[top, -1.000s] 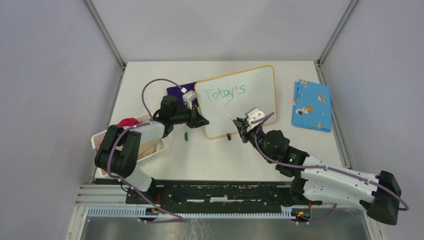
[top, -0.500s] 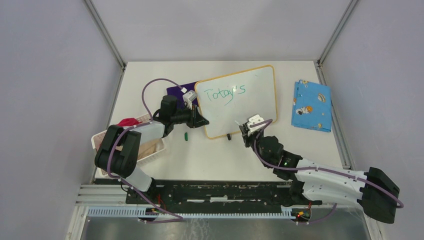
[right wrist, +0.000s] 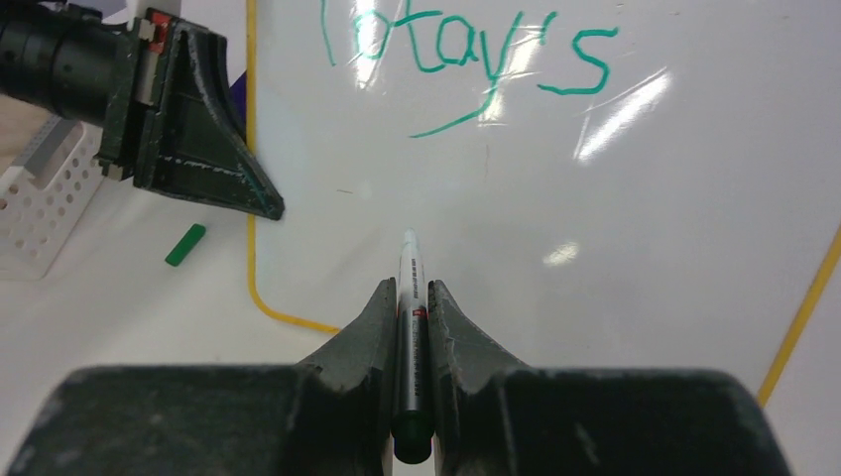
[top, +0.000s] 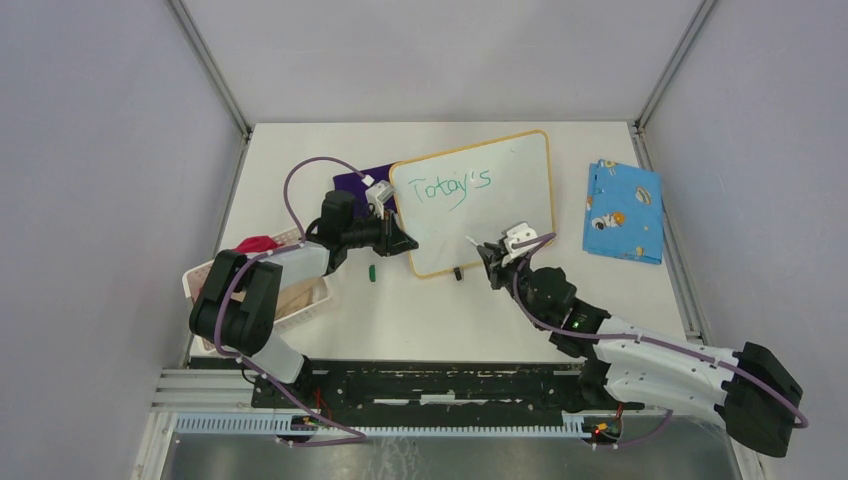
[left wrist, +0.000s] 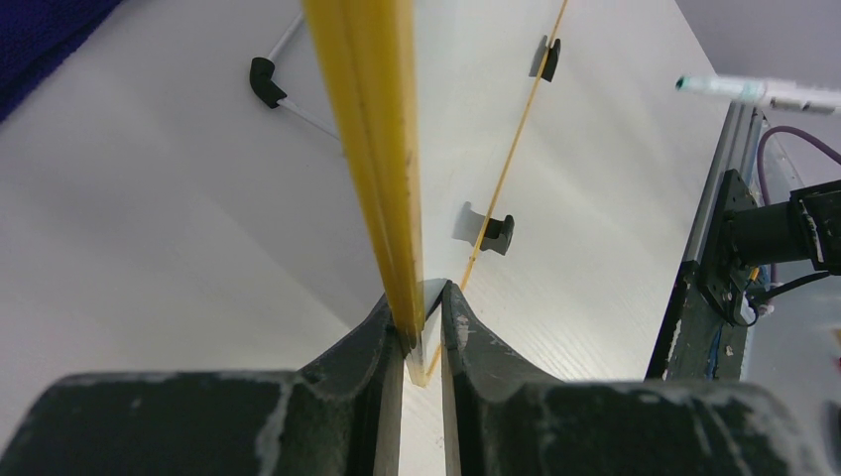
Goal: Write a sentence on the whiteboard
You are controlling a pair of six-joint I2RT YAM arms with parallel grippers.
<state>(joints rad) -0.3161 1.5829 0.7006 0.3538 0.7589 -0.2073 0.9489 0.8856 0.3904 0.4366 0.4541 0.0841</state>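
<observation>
1. While unmoved, still pinches the left frame edge of the board (top: pixel 510 200) in the left gripper (left wrist: pixel 423 297), steadying it at centre, toward the far side.
2. Shows the sentence (top: pixel 450 187) at only "Today's", far left on the board.
3. Has drawn the right gripper (top: pixel 490 250) nearer, squeezing the marker (right wrist: pixel 409 260), tip now over bare board below that word; probably means starting line two.

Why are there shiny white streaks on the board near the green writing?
Right wrist view: light bounces off the glossy whiteboard, leaving bright streaks beside and below the sentence. Top external view: the same board looks evenly white, with no streaks. Left wrist view: the frame looms huge because the camera sits right against it.
</observation>
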